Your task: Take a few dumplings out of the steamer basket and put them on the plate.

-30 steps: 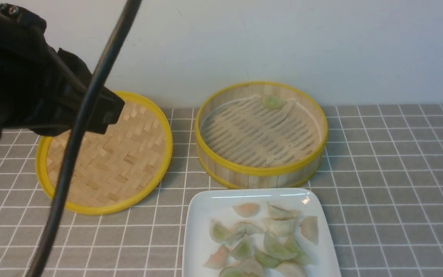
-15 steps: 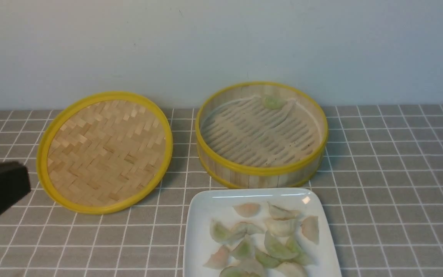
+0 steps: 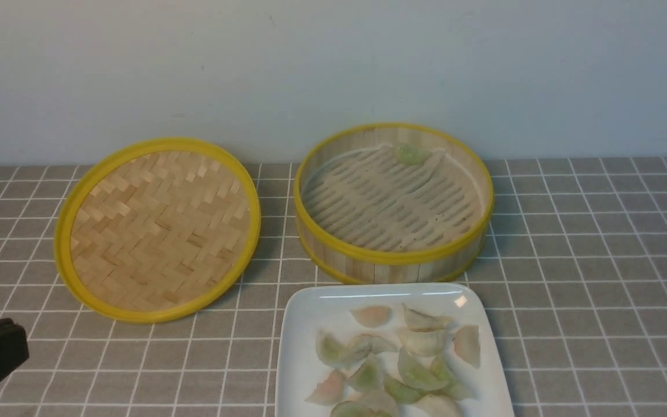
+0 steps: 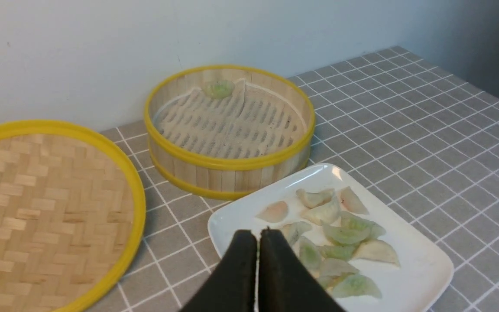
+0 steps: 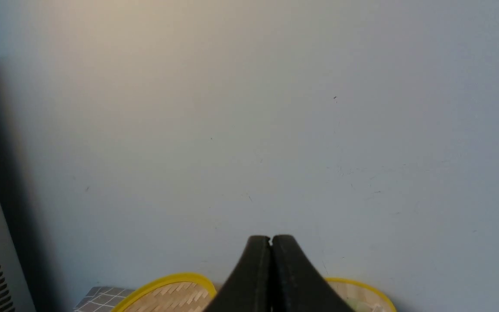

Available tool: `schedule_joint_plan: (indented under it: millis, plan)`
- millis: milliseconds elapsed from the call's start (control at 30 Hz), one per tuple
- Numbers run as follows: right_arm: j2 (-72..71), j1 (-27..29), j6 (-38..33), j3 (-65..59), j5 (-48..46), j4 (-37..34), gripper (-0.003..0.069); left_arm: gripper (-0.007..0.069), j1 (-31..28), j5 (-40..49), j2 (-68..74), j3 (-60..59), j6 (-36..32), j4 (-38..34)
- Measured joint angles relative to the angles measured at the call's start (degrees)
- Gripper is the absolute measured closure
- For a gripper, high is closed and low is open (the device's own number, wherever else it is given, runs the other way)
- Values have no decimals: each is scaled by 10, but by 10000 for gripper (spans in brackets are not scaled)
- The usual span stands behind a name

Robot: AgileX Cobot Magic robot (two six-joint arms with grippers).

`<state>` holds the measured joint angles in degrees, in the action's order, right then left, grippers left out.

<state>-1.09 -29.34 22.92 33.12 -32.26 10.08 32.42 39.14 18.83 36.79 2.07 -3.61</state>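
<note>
Now that the left hand (image 4: 258, 236) has pulled back, closed and empty, the dumplings (image 3: 394, 362) lie heaped on the plate (image 3: 299, 324) well to its right; one remains farther off in the steamer basket (image 3: 394, 258). Looks finished.

Front view: set high on the robot's side of the table (image 3: 600, 260), facing the back wall (image 3: 333, 69), taking in the woven lid (image 3: 160, 231), the steamer basket (image 3: 394, 258) and most of the plate (image 3: 310, 307). Left wrist view: nearer, well to the left of the plate, looking obliquely past the closed left gripper (image 4: 258, 236) at the same three items. Right wrist view: raised, aimed mostly at the wall (image 5: 249, 108) past the closed right gripper (image 5: 271, 239), sharing only the lid (image 5: 167, 290) and basket (image 5: 362, 292) rims
</note>
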Motion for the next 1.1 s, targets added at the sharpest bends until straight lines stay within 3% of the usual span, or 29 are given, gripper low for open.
schedule_joint_plan:
  millis: [167,333,567,833,1100]
  plan:
    - [0,0,0,0,0,0,673,629,-11,-67,-17,-46,-13,45]
    - [0,0,0,0,0,0,673,629,-128,-187,-96,-191,-58,36]
    - [0,0,0,0,-1,0,673,629,-262,-246,-191,-363,-108,-36]
    - [0,0,0,-1,0,0,673,629,-279,-181,-194,-384,-116,-29]
    - [0,0,0,-1,0,0,673,629,-279,-179,-194,-384,-116,-27]
